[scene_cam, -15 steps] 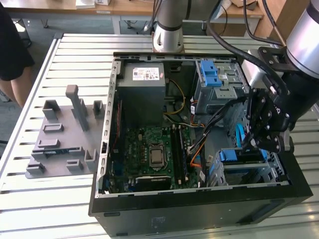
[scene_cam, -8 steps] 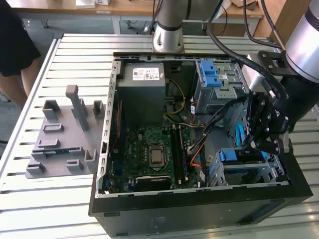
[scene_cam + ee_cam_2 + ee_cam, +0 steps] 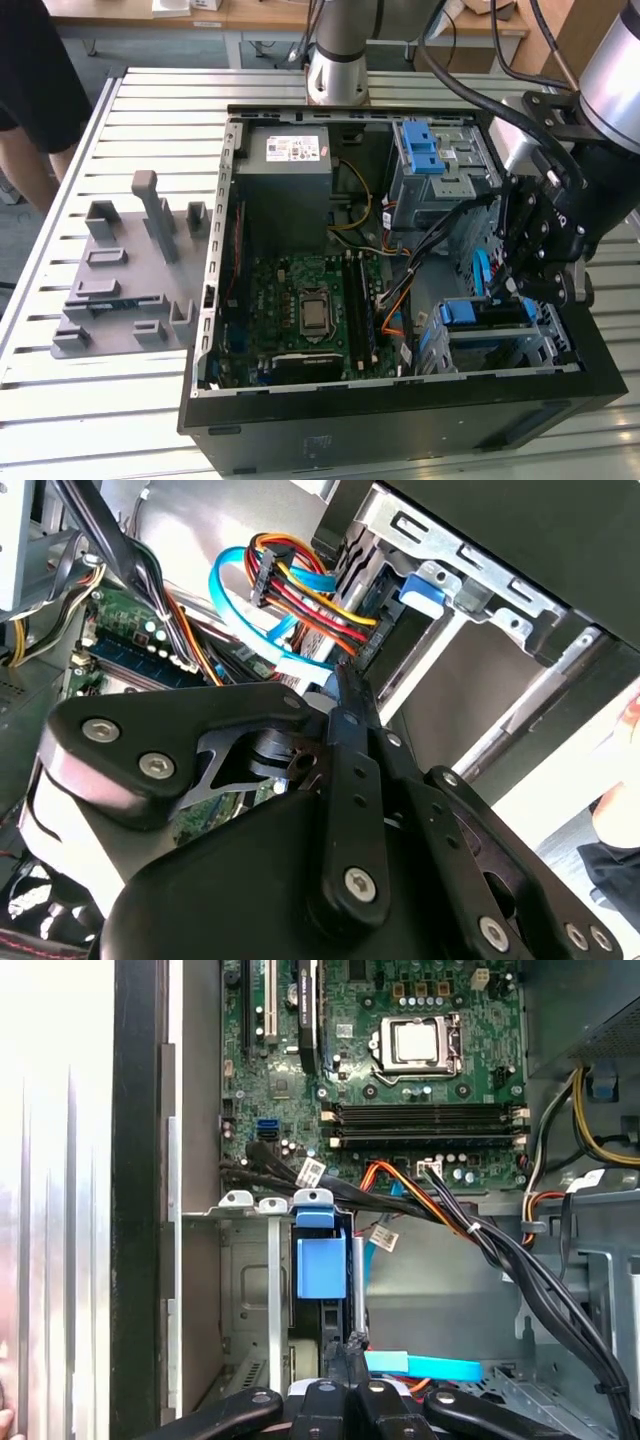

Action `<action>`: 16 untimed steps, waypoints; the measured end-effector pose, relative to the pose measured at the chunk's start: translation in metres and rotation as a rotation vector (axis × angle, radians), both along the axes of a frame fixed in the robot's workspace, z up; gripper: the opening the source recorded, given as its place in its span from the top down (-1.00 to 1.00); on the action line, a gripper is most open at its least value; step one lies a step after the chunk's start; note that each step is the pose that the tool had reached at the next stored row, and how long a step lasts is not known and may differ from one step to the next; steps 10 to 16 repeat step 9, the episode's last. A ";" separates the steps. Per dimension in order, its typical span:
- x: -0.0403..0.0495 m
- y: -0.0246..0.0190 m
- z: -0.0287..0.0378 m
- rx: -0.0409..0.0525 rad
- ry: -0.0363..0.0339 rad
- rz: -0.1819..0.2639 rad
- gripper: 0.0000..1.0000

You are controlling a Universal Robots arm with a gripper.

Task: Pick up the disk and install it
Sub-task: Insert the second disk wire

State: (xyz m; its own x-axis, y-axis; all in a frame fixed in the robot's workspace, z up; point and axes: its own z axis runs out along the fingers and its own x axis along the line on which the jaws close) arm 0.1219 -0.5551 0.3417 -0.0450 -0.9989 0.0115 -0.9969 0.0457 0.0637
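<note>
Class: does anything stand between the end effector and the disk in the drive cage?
Nothing visible does. In the first wrist view the end effector sits right at the disk, which stands on edge in the drive cage. A flat blue cable lies just beside it, not between them.

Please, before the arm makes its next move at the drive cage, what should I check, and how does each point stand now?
1. Disk inside the drive cage: ok.
2. Disk fully seated in its slot: cannot tell.
3. Gripper shut, holding nothing: ok.
4. Blue flat cable away from the gripper's tips: not ok, it lies right beside them.
5. Person apart from the computer case: ok.
</note>
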 end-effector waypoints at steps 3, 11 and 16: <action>0.0000 0.0000 0.0014 0.0001 0.0002 0.000 0.79; 0.0000 0.0000 0.0024 0.0000 0.0002 0.000 0.79; 0.0000 0.0000 0.0024 0.0000 0.0002 0.000 0.79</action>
